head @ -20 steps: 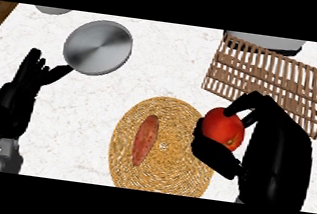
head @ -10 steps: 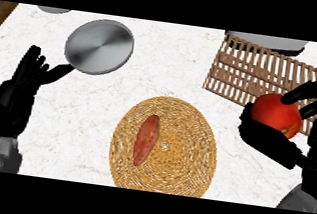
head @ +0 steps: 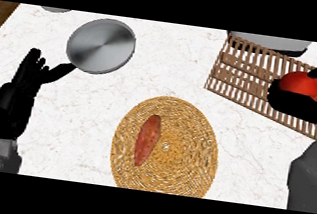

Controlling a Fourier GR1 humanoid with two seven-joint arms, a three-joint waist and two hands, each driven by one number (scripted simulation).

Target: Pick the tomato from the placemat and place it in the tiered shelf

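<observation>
Right hand (head: pixel 303 105) curled around tomato (head: pixel 303 85) — held over the shelf (head: pixel 248 73). Left hand (head: pixel 15 98) open, resting at left edge. Mat (head: pixel 185 153) holds a sweet potato (head: pixel 146 139).

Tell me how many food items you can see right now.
2. The tomato is held in the right hand over the tiered shelf; an orange-red vegetable lies on the placemat.

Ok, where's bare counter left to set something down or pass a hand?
Bare counter lies between the metal plate and tiered shelf, and between the left hand and placemat. It is crowded at the shelf's right end, where the right hand holds the tomato.
</observation>
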